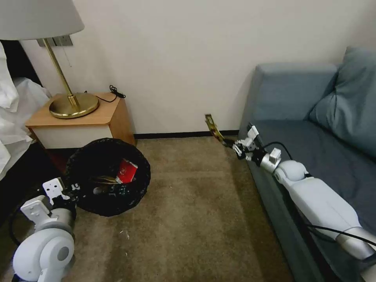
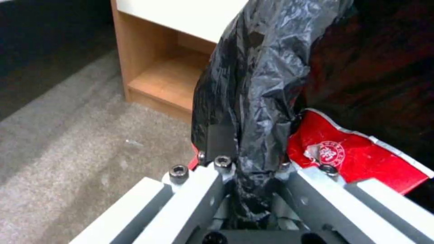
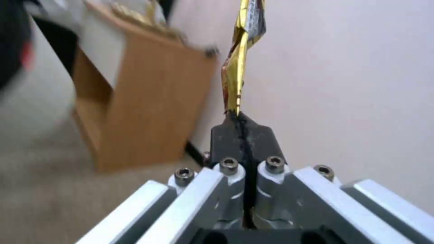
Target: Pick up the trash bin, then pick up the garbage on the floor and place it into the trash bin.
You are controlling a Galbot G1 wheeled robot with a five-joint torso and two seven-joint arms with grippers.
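Note:
The trash bin (image 1: 102, 154), lined with a crinkled black bag, hangs tilted over the carpet at the left. My left gripper (image 1: 74, 191) is shut on its near rim (image 2: 253, 84). A red wrapper (image 1: 127, 171) lies inside the bin, close beside the left gripper (image 2: 251, 142) and its inner finger (image 2: 284, 130). Other small garbage lies in the bin's dark bottom. At mid-right, in front of the sofa, my right gripper (image 1: 230, 144) is raised above the floor and shut on a yellowish-silver wrapper (image 1: 213, 127). The wrapper (image 3: 239, 61) sticks straight out past the closed fingertips (image 3: 242, 123).
A wooden nightstand (image 1: 84, 121) with a brass lamp (image 1: 72, 103) stands against the wall behind the bin. White bedding (image 1: 11, 113) lies at the far left. A blue-grey sofa (image 1: 313, 129) runs along the right. Brown carpet (image 1: 196, 211) lies between them.

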